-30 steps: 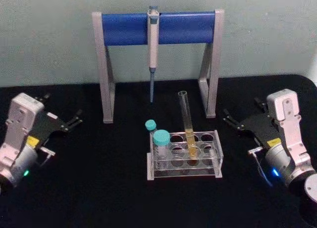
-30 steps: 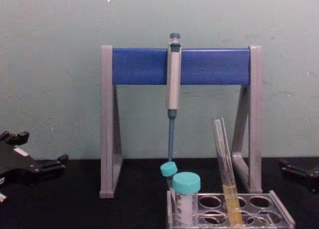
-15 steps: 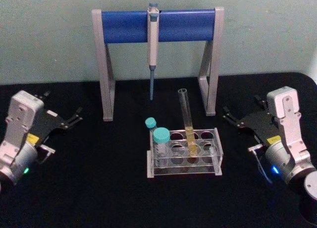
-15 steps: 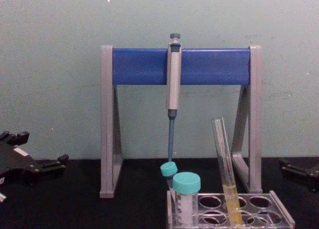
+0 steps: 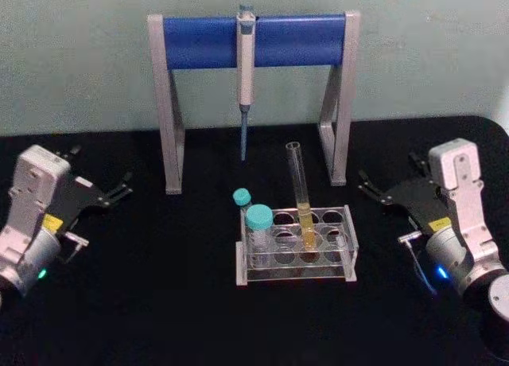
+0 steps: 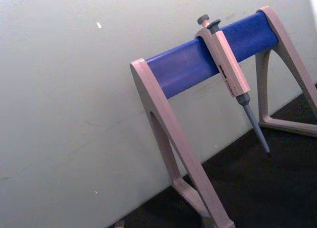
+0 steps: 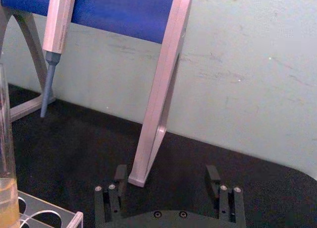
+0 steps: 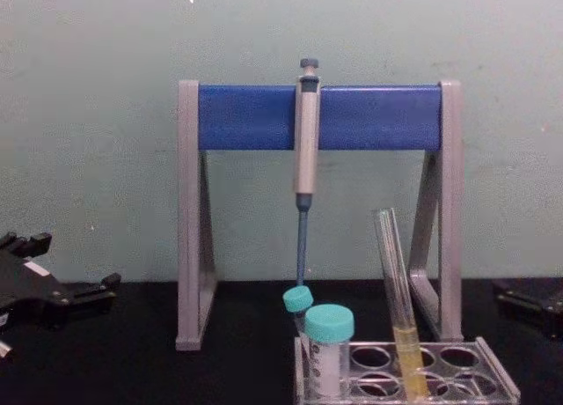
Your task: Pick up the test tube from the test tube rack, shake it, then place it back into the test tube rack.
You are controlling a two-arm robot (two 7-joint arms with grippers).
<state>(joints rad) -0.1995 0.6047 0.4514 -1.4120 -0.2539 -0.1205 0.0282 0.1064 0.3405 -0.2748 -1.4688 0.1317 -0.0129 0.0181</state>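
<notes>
Your test tube [image 5: 301, 195] stands in the test tube rack [image 5: 296, 255] at the middle of the black table [image 5: 159, 302], leaning slightly to the left, with yellow liquid in its lower part. It sits in a hole right of the rack's centre. 2 teal-capped vials [image 5: 258, 223] stand at the rack's left end. Behind the rack, a pipette [image 5: 246, 72] hangs from the blue bar of a grey stand [image 5: 254, 40]. Your left gripper [image 5: 118, 190] hovers above the table well to the left of the rack, fingers spread and holding nothing. Your right gripper [image 5: 368, 187] hovers well to the right, fingers also spread and empty. Both point inward toward the stand.
</notes>
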